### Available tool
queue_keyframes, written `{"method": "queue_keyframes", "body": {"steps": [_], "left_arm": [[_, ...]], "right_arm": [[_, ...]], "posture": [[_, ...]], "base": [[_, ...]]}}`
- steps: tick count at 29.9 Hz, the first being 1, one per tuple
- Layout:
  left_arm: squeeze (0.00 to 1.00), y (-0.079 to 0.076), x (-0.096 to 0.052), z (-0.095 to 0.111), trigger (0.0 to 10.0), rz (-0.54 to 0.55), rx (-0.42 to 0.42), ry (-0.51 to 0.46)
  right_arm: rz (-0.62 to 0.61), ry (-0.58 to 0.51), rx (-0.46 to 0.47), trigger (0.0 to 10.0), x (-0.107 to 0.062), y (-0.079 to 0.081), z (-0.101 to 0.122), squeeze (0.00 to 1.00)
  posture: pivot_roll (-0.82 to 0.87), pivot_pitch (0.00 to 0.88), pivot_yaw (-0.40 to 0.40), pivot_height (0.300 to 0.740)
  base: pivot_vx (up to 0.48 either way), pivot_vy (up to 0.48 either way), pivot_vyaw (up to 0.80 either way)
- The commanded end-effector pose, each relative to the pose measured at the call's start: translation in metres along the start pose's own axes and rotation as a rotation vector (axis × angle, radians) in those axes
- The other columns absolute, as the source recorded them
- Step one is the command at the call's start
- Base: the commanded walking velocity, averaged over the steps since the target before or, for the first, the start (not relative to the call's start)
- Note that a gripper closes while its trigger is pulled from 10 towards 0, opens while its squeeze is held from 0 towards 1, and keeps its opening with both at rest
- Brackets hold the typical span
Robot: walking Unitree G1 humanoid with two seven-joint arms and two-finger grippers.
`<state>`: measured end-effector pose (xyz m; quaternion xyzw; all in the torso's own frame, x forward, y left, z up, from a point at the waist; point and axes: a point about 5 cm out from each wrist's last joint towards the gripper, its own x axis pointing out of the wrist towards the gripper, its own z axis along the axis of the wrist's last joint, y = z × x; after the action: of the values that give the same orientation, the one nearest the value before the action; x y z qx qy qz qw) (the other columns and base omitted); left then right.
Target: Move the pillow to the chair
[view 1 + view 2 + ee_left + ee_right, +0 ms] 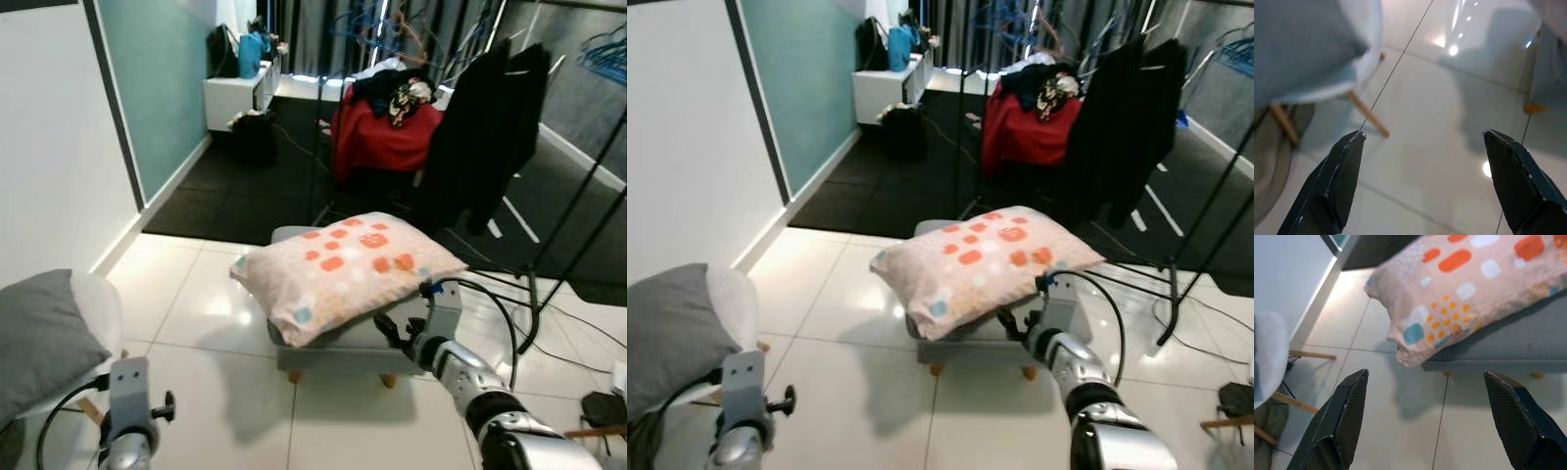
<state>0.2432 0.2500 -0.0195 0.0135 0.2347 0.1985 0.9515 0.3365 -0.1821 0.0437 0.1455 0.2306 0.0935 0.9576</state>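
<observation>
Pillow [345,269] is lying mid-frame on the stool [338,338]; right gripper [1430,421], spread wide, is still short of its lower corner.

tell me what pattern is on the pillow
Pale pink pillow with orange, white and teal blotches; clearest in the right wrist view.

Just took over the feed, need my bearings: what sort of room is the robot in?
Likely a lived-in home, a bedroom or laundry corner: clothes rack with a black coat, red-draped clothes pile, patterned pillow on a grey stool, white chair.
</observation>
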Motion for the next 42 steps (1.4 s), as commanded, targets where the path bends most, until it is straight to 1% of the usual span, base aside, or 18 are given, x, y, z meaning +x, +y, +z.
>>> {"method": "queue_keyframes", "body": {"steps": [1,7,8,17,19,20,21,25,26,27,33,35,38,39,41,42], "left_arm": [[0.00,-0.013,0.000,0.005,10.0,-0.034,0.006,-0.015],[0.00,-0.015,-0.001,0.006,10.0,-0.039,0.005,-0.023],[0.00,-0.018,-0.003,0.008,10.0,-0.048,0.004,-0.036],[0.00,-0.022,-0.007,0.010,10.0,-0.059,0.001,-0.052],[0.00,-0.023,-0.007,0.011,10.0,-0.065,-0.002,-0.060],[0.00,-0.024,-0.008,0.014,10.0,-0.067,0.003,-0.073],[0.00,-0.025,-0.008,0.015,10.0,-0.068,-0.003,-0.074],[0.00,-0.024,-0.009,0.016,10.0,-0.061,0.003,-0.065],[0.00,-0.024,-0.009,0.016,10.0,-0.061,0.003,-0.065],[0.00,-0.023,-0.010,0.017,10.0,-0.055,0.003,-0.064],[0.00,-0.021,-0.012,0.017,10.0,-0.043,0.014,-0.061],[0.00,-0.017,-0.013,0.018,10.0,-0.022,0.044,-0.068],[0.00,-0.016,-0.013,0.019,10.0,-0.012,0.063,-0.074],[0.00,-0.014,-0.013,0.019,10.0,-0.015,0.066,-0.078],[0.00,-0.014,-0.013,0.021,10.0,-0.047,0.041,-0.091],[0.00,-0.014,-0.013,0.021,10.0,-0.047,0.041,-0.091]], "right_arm": [[-0.050,-0.013,0.018,10.0,-0.005,-0.014,0.004,0.00],[-0.053,-0.018,0.022,10.0,-0.006,-0.015,0.006,0.00],[-0.062,-0.022,0.025,10.0,-0.006,-0.017,0.007,0.00],[-0.074,-0.026,0.034,10.0,-0.006,-0.018,0.008,0.00],[-0.080,-0.026,0.047,10.0,-0.006,-0.018,0.008,0.00],[-0.109,-0.018,0.081,10.0,-0.006,-0.019,0.005,0.00],[-0.120,-0.004,0.087,10.0,-0.007,-0.020,0.002,0.00],[-0.131,0.024,0.081,10.0,-0.008,-0.021,-0.002,0.00],[-0.131,0.024,0.081,10.0,-0.008,-0.021,-0.002,0.00],[-0.113,0.048,0.105,10.0,-0.008,-0.020,-0.005,0.00],[-0.093,0.056,0.125,10.0,-0.008,-0.020,-0.006,0.00],[-0.085,0.049,0.166,10.0,-0.008,-0.020,-0.004,0.00],[-0.082,0.045,0.190,10.0,-0.008,-0.020,-0.004,0.00],[-0.086,0.037,0.214,10.0,-0.008,-0.021,-0.003,0.00],[-0.093,0.024,0.261,10.0,-0.008,-0.022,-0.002,0.00],[-0.093,0.024,0.261,10.0,-0.008,-0.022,-0.002,0.00]], "posture": [[-0.14,0.000,-0.062,0.740],[-0.14,0.000,-0.060,0.740],[-0.14,0.000,-0.060,0.740],[-0.14,0.000,-0.060,0.740],[-0.14,0.000,-0.059,0.740],[-0.14,0.000,-0.056,0.740],[-0.14,0.000,-0.055,0.740],[-0.14,0.000,-0.054,0.740],[-0.14,0.000,-0.054,0.740],[-0.14,0.000,-0.053,0.730],[-0.14,0.000,-0.051,0.715],[-0.14,0.000,-0.045,0.705],[-0.14,0.000,-0.045,0.695],[-0.14,0.000,-0.043,0.690],[-0.13,0.000,-0.040,0.680],[-0.13,0.000,-0.040,0.680]], "base": [[0.480,0.000,-0.76],[0.480,0.000,-0.76],[0.480,0.000,-0.76],[0.480,0.000,-0.75],[0.420,0.000,-0.75],[0.000,0.000,-0.62],[0.000,0.000,0.00],[0.000,0.000,0.00],[0.000,0.000,0.00],[0.000,0.000,0.00],[0.000,0.000,0.00],[0.000,0.000,0.00],[0.000,0.000,0.00],[0.000,0.000,0.00],[0.000,0.000,0.00],[0.000,0.000,0.00]]}}
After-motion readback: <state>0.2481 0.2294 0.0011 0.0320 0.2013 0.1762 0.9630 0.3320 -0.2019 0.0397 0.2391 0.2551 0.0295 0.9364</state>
